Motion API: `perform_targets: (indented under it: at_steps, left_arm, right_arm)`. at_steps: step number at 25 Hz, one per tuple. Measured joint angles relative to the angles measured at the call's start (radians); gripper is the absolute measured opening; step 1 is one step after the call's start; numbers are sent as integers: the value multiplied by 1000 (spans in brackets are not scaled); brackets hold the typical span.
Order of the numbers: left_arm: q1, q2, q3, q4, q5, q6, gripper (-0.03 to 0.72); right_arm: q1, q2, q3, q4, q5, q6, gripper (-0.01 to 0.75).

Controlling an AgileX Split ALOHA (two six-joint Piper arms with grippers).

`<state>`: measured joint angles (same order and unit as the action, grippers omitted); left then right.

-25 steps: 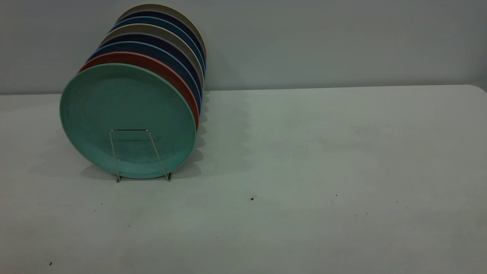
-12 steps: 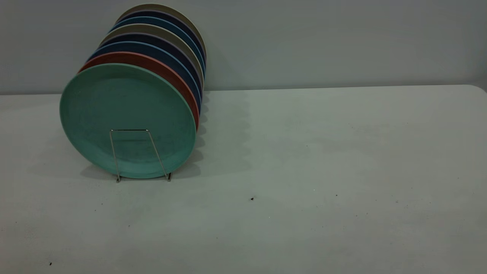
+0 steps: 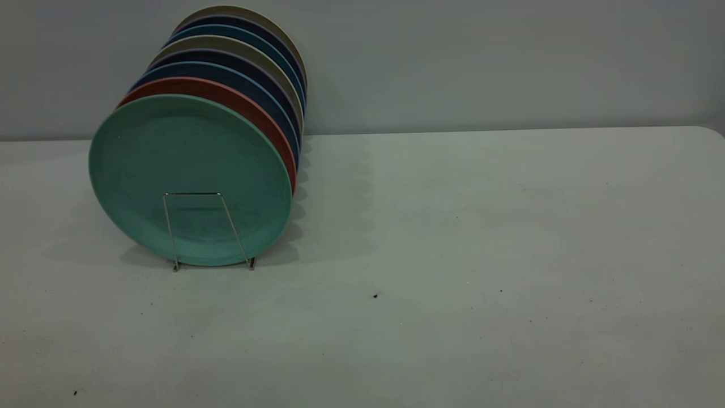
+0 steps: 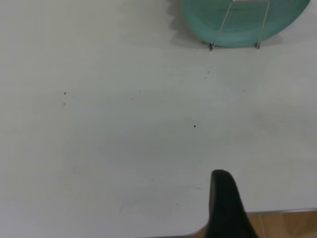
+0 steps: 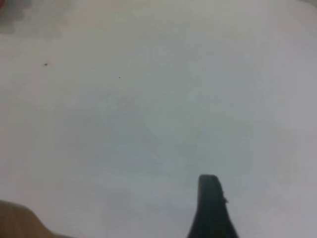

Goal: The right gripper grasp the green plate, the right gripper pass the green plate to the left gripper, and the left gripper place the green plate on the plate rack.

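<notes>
The green plate [image 3: 187, 164] stands upright in the front slot of the plate rack [image 3: 195, 194], leaning back on the other plates at the table's back left. A front wire loop of the rack crosses its lower face. Neither gripper shows in the exterior view. In the left wrist view the plate's lower edge [image 4: 203, 17] and the rack's foot [image 4: 211, 46] lie far off, and my left gripper [image 4: 221, 181] hangs over bare table near the table's edge. My right gripper [image 5: 209, 183] shows as one dark tapered shape above bare table, with no plate near it.
Behind the green plate stand a salmon plate [image 3: 249, 110], several dark blue plates [image 3: 266, 90] and grey ones. A grey wall runs behind the table [image 3: 453, 226]. The table's front edge and wooden floor [image 4: 287, 225] show in the left wrist view.
</notes>
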<state>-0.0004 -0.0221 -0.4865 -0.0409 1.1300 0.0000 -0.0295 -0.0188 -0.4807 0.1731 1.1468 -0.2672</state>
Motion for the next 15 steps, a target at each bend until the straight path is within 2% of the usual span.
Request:
perform_targets:
  at_steps: [15]
  left_arm:
    - [0, 0, 0, 0, 0, 0, 470]
  right_arm:
    - [0, 0, 0, -20, 0, 41, 552]
